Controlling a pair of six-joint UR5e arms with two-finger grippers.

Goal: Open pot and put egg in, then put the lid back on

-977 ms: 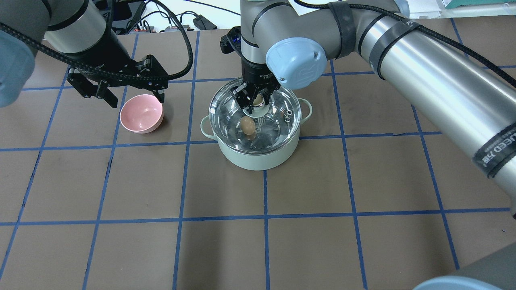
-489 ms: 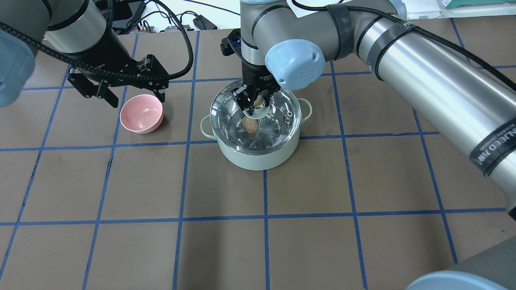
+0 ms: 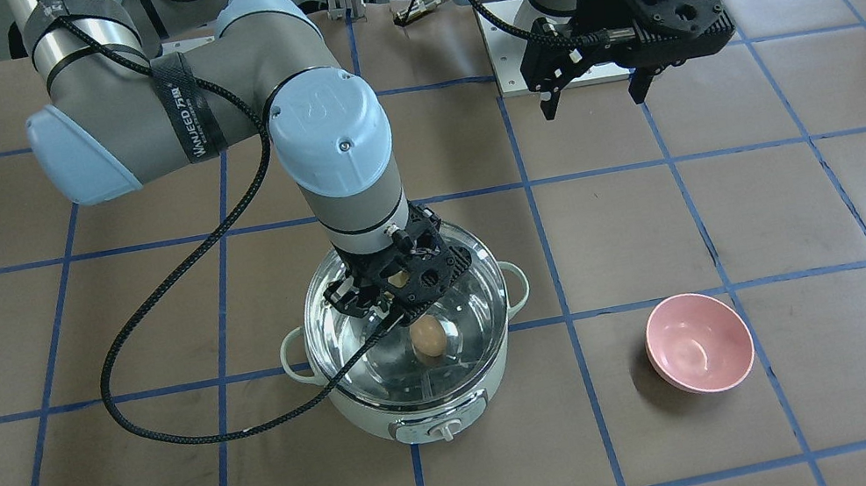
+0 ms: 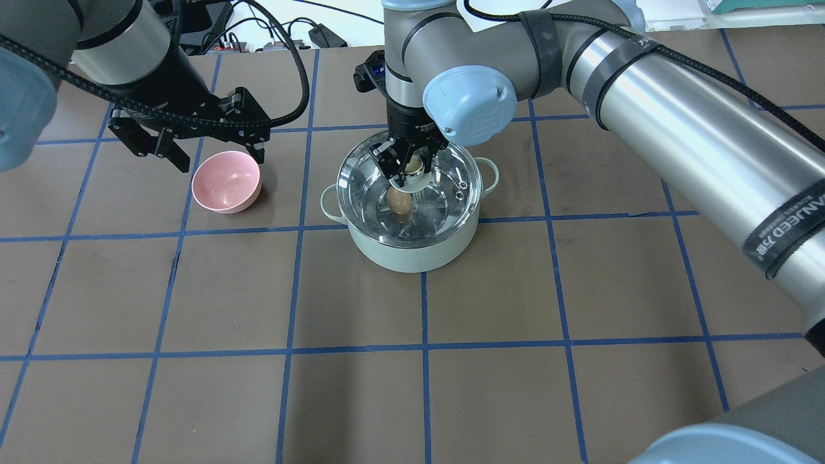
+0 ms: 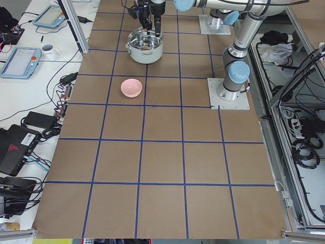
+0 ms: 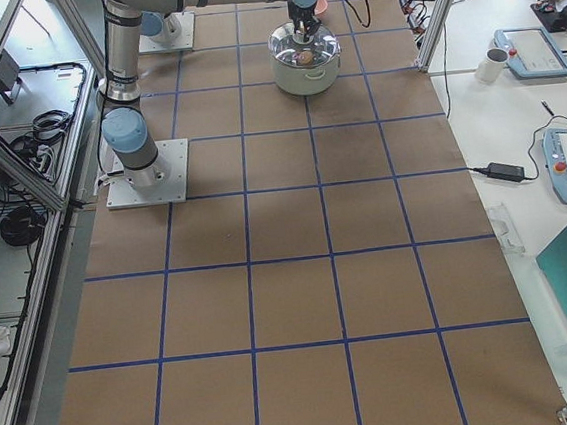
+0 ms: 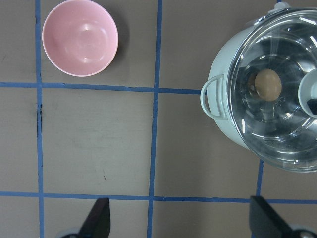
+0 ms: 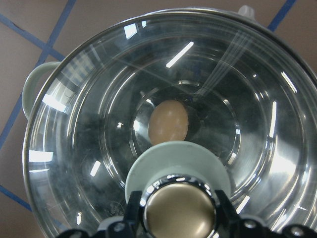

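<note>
The mint-green pot [image 4: 412,252] stands mid-table, its control knob [image 3: 445,431] on the far side from me. The brown egg [image 4: 399,202] lies on its steel bottom, also seen through the glass in the right wrist view [image 8: 168,122]. The clear glass lid [image 4: 451,173] covers the pot's mouth at rim level; I cannot tell whether it rests on the rim. My right gripper [image 4: 410,166] is shut on the lid's beige knob [image 8: 179,210]. My left gripper [image 3: 593,103] is open and empty, held above the table behind the pink bowl.
A pink bowl [image 4: 226,182] stands empty left of the pot, also in the left wrist view [image 7: 79,44]. The right arm's black cable [image 3: 161,416] loops in the air above the table beside the pot. Blue tape lines grid the brown table.
The right gripper and the lid have settled slightly closer over the pot's rim. The left arm has not moved.
</note>
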